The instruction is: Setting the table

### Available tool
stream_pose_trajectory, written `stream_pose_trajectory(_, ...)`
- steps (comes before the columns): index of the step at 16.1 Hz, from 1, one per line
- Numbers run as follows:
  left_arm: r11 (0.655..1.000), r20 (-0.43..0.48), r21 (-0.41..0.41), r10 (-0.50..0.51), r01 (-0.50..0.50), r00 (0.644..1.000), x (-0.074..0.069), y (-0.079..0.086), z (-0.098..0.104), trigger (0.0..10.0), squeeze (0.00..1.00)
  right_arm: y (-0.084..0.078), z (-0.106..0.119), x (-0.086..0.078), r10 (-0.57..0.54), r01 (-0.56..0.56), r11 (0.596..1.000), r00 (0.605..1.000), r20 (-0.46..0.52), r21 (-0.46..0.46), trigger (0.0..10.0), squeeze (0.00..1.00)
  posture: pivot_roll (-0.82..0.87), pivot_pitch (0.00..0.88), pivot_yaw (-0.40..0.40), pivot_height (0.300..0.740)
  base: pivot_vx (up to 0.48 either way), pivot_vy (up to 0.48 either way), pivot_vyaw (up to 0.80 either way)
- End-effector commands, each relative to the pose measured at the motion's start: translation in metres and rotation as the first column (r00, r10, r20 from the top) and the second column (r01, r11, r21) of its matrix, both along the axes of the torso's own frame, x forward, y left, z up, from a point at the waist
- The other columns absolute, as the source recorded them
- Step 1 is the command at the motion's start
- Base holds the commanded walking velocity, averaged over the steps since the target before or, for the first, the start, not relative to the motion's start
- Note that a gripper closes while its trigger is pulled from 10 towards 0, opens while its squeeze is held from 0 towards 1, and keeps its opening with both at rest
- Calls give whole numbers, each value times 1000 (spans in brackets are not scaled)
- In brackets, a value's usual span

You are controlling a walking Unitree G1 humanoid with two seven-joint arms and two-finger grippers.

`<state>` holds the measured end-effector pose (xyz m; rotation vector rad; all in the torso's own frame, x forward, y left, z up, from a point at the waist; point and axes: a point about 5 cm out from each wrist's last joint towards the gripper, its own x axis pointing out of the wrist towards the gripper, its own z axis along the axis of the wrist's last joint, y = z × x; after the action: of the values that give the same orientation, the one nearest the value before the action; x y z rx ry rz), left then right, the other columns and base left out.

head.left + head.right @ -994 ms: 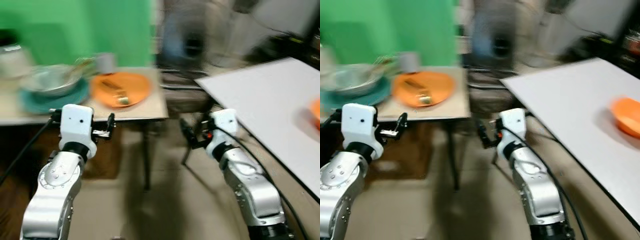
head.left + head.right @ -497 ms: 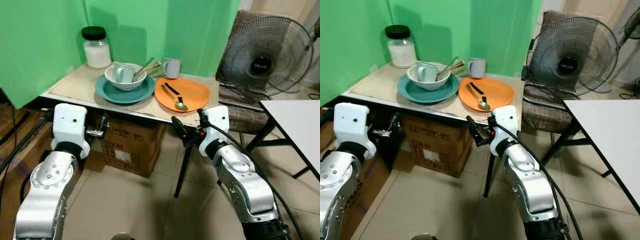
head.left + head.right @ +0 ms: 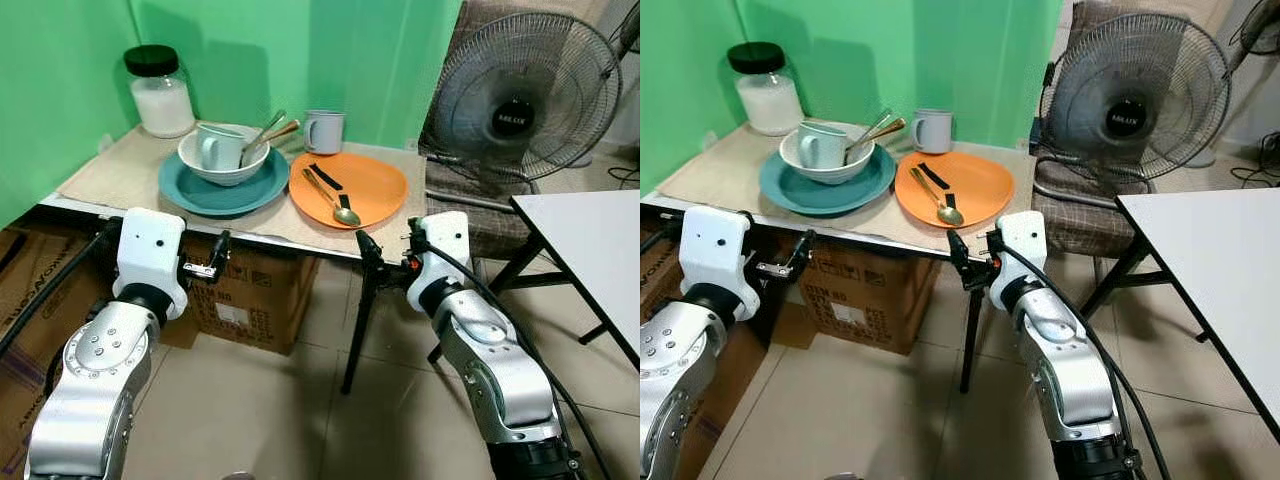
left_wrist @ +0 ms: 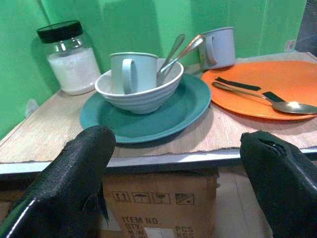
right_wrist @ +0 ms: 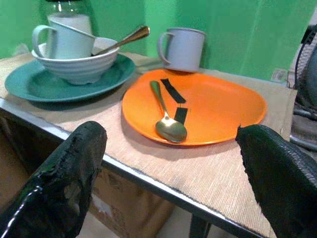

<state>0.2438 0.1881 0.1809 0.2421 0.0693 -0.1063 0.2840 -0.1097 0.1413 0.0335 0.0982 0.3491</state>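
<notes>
The counter (image 3: 120, 175) is viewed downward from the head; both wrist views face it closely, sharing the orange plate (image 5: 218, 106).
</notes>
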Motion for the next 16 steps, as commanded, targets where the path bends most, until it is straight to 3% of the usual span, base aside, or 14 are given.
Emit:
stream_pose_trajectory(1,1000,0,0,-13,13,1000,0,-2,2,10000,0,-3,-1,1,-19,19,1000,1000,-8,12,10000,0,50,0,-33,740,311,0,0)
stream_pose_trajectory(3,1000,2,0,-14,14,1000,0,-2,2,10000,0,-2,1,1,-7,7,1000,1000,10,-22,10000,0,50,0,-33,740,313,0,0)
stream_pose_trajectory(7,1000,1,-2,-19,19,1000,0,-3,2,10000,0,0,1,2,0,0,1000,1000,11,-23,10000,0,52,0,-34,740,315,0,800)
stream_pose_trajectory(16,1000,-7,-1,-27,27,1000,0,-3,0,10000,0,-3,-2,4,-35,35,999,999,-29,16,10000,0,50,0,-33,740,326,0,-67)
